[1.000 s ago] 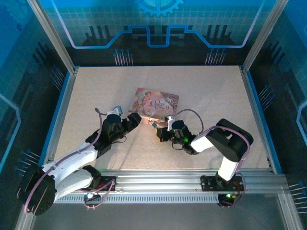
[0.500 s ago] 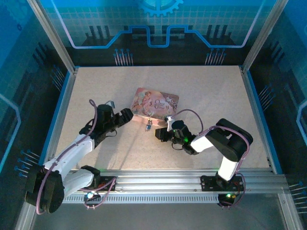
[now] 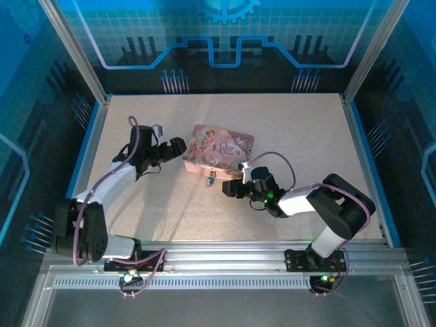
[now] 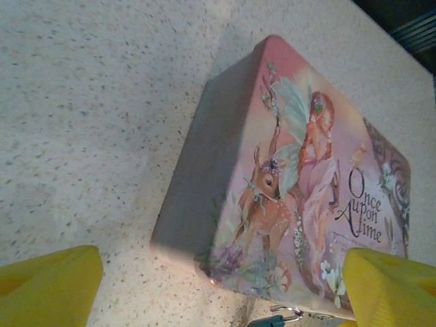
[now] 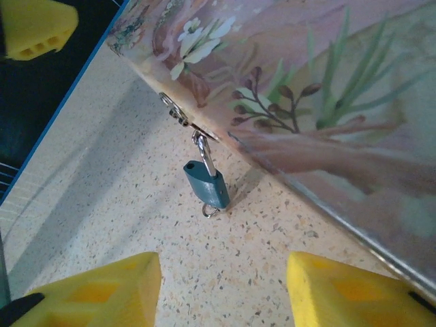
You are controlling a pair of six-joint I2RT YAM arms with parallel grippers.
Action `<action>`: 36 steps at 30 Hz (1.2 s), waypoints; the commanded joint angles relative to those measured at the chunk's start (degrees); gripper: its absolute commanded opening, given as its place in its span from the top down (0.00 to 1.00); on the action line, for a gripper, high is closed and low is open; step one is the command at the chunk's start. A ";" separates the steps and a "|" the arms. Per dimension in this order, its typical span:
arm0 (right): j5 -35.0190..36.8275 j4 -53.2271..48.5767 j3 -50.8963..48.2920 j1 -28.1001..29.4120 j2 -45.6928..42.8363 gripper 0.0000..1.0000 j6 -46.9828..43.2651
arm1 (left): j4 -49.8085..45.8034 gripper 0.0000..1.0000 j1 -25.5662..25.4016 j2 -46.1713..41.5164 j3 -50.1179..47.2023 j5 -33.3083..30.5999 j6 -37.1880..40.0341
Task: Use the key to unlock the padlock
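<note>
Teal-blue metal, the small padlock [image 5: 206, 185] hangs by its shackle from the hasp on the front edge of the pink fairy-printed tin box [image 5: 327, 82]. The tiny metal key [image 5: 210, 212], only its ring showing at the lock's lower end, seems seated in the keyhole. The right pincer [image 5: 221, 272], wide and empty, faces it just in front of the box. It should close squarely on that ring, then twist gently. The left pincer [image 4: 221, 269], also wide and empty, is moving at the box's left end and could brace it.

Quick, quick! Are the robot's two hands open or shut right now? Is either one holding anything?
Left gripper: open, holding nothing.
Right gripper: open, holding nothing; the padlock is just ahead of it.
</note>
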 commanded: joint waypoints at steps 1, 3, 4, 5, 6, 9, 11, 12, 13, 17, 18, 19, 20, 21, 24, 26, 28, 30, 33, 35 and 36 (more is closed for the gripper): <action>-3.50 -0.71 1.06 -1.88 -0.77 0.45 -0.54 | -0.51 0.12 0.57 5.04 3.65 5.01 2.95; -5.12 -0.48 1.31 -3.05 -0.77 0.44 -0.52 | -0.94 0.17 0.62 8.26 5.27 5.40 3.61; -5.95 -0.48 1.52 -3.53 -0.77 0.44 -0.67 | -1.11 0.19 0.52 9.77 5.95 5.48 3.99; -6.79 -0.64 1.92 -4.03 -0.77 0.43 -0.99 | -1.30 0.20 0.48 10.97 6.41 5.49 4.20; -7.35 -0.88 2.21 -4.40 -0.77 0.43 -1.19 | -1.25 0.22 0.48 11.74 6.52 5.45 4.30; -8.52 -1.49 3.02 -5.25 -0.56 0.42 -2.04 | -0.97 0.25 0.23 13.56 6.35 5.25 4.50; -9.16 -1.62 3.55 -5.79 -0.09 0.41 -2.40 | -0.85 0.27 -0.03 14.11 5.75 4.85 4.52; -9.52 -1.54 3.79 -6.03 0.17 0.41 -2.65 | -0.87 0.28 -0.16 14.21 5.41 4.51 4.54; -9.94 -1.66 4.30 -6.40 0.60 0.41 -2.80 | -0.88 0.29 -0.30 14.06 4.87 3.92 4.37; -12.22 -1.37 6.17 -8.20 2.43 0.41 -3.71 | -0.33 0.31 -1.07 12.23 1.41 1.60 2.99; -12.81 -1.23 6.67 -8.55 2.88 0.41 -3.92 | -0.12 0.31 -1.25 11.74 0.52 1.40 2.72; -13.44 -0.99 7.21 -9.16 3.38 0.41 -4.12 | 0.28 0.31 -1.55 11.16 -0.46 1.23 2.34; -13.94 -0.63 7.59 -9.76 3.89 0.40 -4.50 | 0.68 0.31 -1.91 10.50 -1.52 1.07 1.82; -14.28 -0.36 7.89 -10.29 4.34 0.40 -4.76 | 1.10 0.31 -2.29 9.97 -2.54 0.86 1.30; -15.73 0.67 8.95 -12.08 5.54 0.40 -5.34 | 2.43 0.32 -3.65 7.96 -5.50 0.00 -0.29; -16.43 1.70 8.69 -12.74 5.67 0.40 -5.38 | 3.40 0.32 -4.07 6.79 -7.09 -0.45 -1.28; -17.03 2.70 7.65 -12.76 5.01 0.40 -5.82 | 3.68 0.32 -4.26 5.92 -8.03 -0.82 -1.79; -17.34 3.56 6.24 -12.75 4.30 0.40 -6.20 | 3.50 0.32 -4.35 5.40 -8.29 -1.43 -1.89; -18.23 5.33 3.92 -12.76 3.76 0.40 -6.52 | 3.27 0.32 -4.44 5.00 -8.19 -1.71 -1.88; -18.97 7.66 2.70 -12.58 4.25 0.41 -5.74 | 3.33 0.32 -4.48 4.87 -8.09 -1.78 -1.99; -19.25 9.21 2.11 -12.20 4.69 0.42 -5.25 | 3.41 0.32 -4.60 4.83 -8.01 -1.67 -2.08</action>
